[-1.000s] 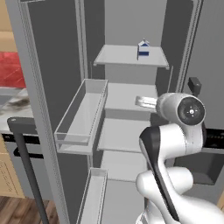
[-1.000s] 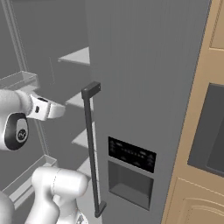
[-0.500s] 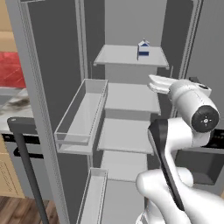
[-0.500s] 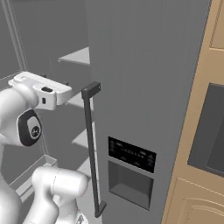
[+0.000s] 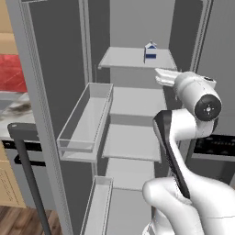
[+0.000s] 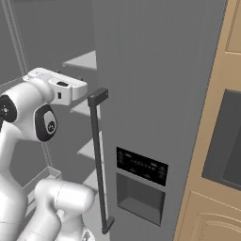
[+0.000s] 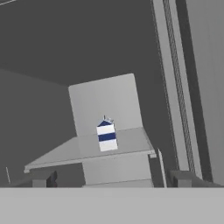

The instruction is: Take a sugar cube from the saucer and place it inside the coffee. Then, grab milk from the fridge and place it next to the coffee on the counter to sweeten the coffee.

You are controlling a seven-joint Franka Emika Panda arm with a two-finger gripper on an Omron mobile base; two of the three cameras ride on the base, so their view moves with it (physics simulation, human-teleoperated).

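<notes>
Gripper (image 7: 111, 178): jaws spread wide, nothing betw. them; both dark fingertips (image 7: 43, 178) sit at bottom of hand view, well apart from carton.
Arm: white w/ dark joints; in left base view the wrist (image 5: 198, 94) is raised in front of the open fridge, at about second-shelf height, hand end pointing toward the shelves. In right base view the hand block (image 6: 59, 87) is just left of the door handle.
Milk (image 5: 150, 51): small white carton w/ dark blue band, upright on top shelf (image 5: 124, 59), toward its right side, near front edge. In hand view the milk (image 7: 106, 136) is central, above and betw. the fingertips, not touched.
Fridge (image 5: 55, 69): grey, left door swung open; pale grey shelves stacked inside.
Door bins: clear bin (image 5: 85, 124) on inner face of open door, level w/ middle shelves; second bin (image 5: 97, 202) lower down.
Right door (image 6: 155, 84): shut; long dark bar handle (image 6: 98, 155) vertical; dark dispenser panel (image 6: 141, 165) beside it.
Cabinet (image 6: 212, 197): tan wood, right of fridge.
Counter (image 5: 13, 110): marble strip at far left, behind open door.
</notes>
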